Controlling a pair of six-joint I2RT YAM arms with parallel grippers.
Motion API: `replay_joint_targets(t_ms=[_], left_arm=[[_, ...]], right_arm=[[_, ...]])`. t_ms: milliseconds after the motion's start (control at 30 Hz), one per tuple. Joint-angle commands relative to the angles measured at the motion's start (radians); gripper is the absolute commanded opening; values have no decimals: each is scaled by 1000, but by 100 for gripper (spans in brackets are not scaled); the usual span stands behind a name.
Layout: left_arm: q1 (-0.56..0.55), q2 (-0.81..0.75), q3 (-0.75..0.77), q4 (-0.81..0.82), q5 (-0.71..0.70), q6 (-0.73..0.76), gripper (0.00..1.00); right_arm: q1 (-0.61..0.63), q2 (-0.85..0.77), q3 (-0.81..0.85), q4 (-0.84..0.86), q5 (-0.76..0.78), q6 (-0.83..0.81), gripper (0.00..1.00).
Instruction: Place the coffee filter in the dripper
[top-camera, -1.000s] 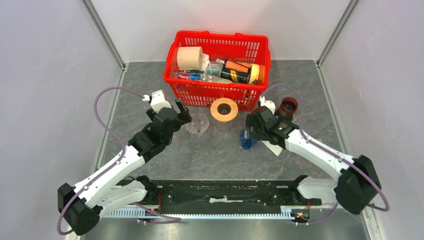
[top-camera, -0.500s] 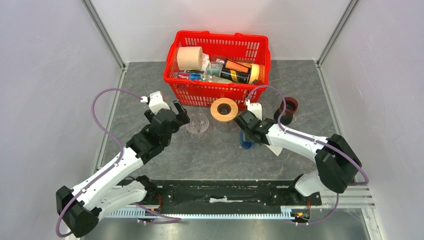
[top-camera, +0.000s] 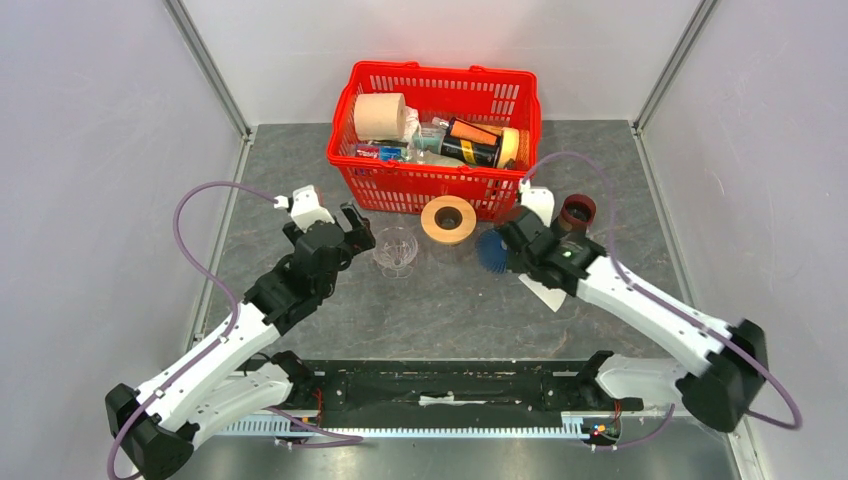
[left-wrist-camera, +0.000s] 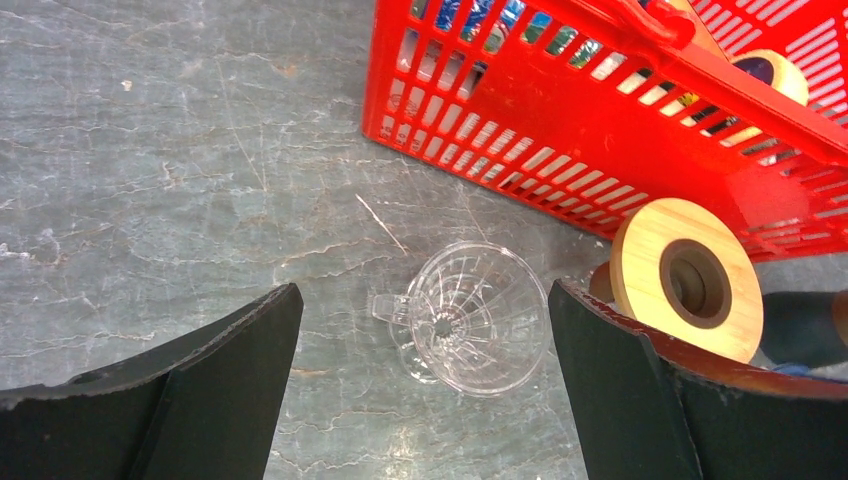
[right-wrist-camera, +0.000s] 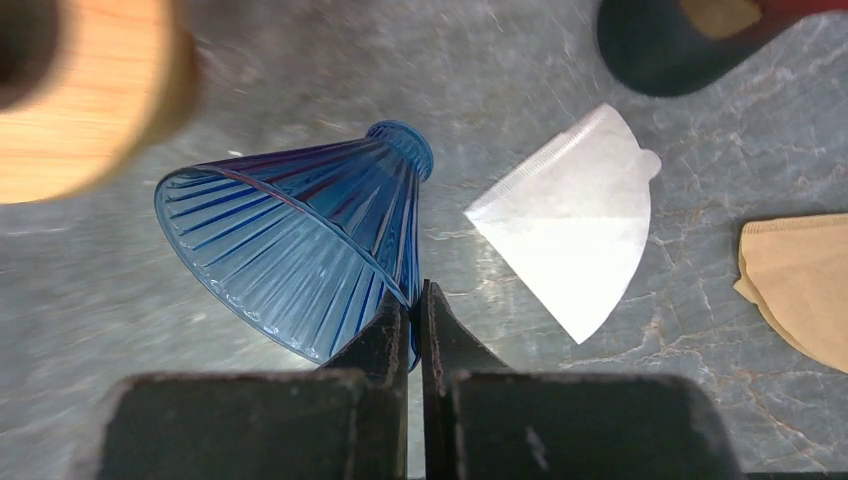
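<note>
Because the right gripper (right-wrist-camera: 415, 300) is pinched tight on the rim of the blue dripper (right-wrist-camera: 290, 245), the cone is tipped on its side. Its mouth is turned away from the white coffee filter (right-wrist-camera: 575, 235), which lies flat just beside it, right of centre toward the counter's near edge. The left gripper (left-wrist-camera: 422, 295) hovers with jaws wide apart over a clear glass dripper (left-wrist-camera: 465, 318) just in front of the red basket (left-wrist-camera: 600, 130), probably ready to steady it.
</note>
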Motion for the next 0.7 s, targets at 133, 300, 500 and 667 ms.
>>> replay_joint_targets(t_ms=[133,300,500,667], left_arm=[[3,-21,6,82,93,80,100],[3,-12,0,124,168,101,100],[2,12,-1,215,334,62,100],[3,52,26,220,375,50,100]], right_arm=[[-15,-155,237,-110,-177,-28,0],[-63,-91,359,-102,-370,-8,0],[-109,90,506,-96,-590,16,0],[-146,187,534,-44,-618,65,0]])
